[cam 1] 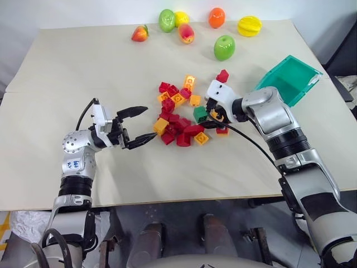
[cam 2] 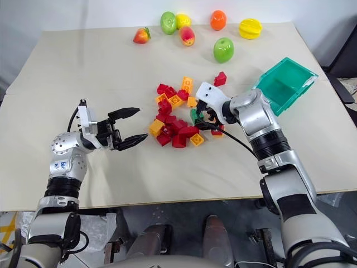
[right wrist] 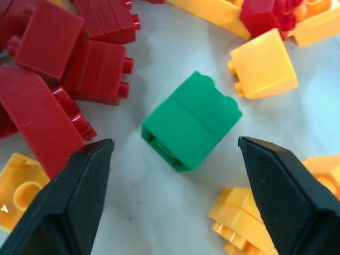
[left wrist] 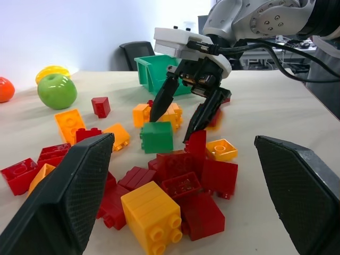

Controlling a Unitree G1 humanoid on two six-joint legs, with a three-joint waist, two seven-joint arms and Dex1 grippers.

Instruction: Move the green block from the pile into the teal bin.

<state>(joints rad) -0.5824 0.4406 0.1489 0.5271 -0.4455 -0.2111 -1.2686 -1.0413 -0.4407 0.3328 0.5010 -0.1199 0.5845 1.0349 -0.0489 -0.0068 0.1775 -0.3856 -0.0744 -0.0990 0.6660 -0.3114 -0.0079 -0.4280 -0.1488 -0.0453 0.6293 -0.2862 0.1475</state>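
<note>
Your right tool [left wrist: 180, 114] hangs wide over the pile [cam 1: 179, 114], fingers straddling the green block [right wrist: 191, 121] without touching it, a stance that reads as lined up for a pinch. The block sits on the desk [cam 1: 83, 72] at the pile's right edge, between the fingertips and just below them, red bricks [right wrist: 69, 58] close alongside. Your left tool [cam 1: 139, 124] waits wide and empty, left of the pile. The teal bin [cam 1: 290, 78] lies tilted behind your right arm, well apart from the block.

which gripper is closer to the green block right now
Right. The right gripper hangs open just above the green block, a finger on either side. The left gripper, also open, sits beyond the pile's other edge.
</note>
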